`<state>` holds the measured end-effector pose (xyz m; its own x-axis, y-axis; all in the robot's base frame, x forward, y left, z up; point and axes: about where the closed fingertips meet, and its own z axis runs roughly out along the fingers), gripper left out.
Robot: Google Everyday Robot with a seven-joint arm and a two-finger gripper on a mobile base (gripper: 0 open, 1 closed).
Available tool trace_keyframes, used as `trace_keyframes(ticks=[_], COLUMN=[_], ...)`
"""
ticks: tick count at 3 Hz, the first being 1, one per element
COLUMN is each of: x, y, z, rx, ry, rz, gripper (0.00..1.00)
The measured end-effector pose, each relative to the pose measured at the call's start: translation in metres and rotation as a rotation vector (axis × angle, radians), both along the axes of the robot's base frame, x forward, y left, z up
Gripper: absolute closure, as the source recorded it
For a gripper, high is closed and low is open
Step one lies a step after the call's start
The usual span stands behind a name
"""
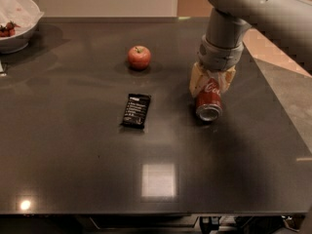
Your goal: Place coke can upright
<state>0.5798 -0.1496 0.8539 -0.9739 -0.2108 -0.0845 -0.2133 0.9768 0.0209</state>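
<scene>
The coke can [208, 100] lies on its side on the counter [73, 145], at 4 o'clock from the apple [139, 57], silver end facing 6 o'clock. Held only by its far end, it could pivot, slip free and roll toward the 3 o'clock edge when tipped up. The gripper [212, 80] hangs directly over it, jaws set at can width, seemingly pinching that far end.

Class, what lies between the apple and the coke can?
Nothing: the camera view shows bare table between apple and coke can. The gripper sits over the can's far end.
</scene>
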Motion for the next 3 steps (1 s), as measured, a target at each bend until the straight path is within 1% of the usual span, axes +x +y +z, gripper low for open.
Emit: trace_keyframes(ticks=[1, 2, 3], x=[0.003, 0.010, 0.018], y=[0.003, 0.008, 0.010], z=[0.016, 0.034, 0.055], rx=[0.018, 0.038, 0.053], ry=[-0.044, -0.113, -0.228], rz=[0.051, 0.154, 0.303], gripper=[0.87, 1.00, 1.00])
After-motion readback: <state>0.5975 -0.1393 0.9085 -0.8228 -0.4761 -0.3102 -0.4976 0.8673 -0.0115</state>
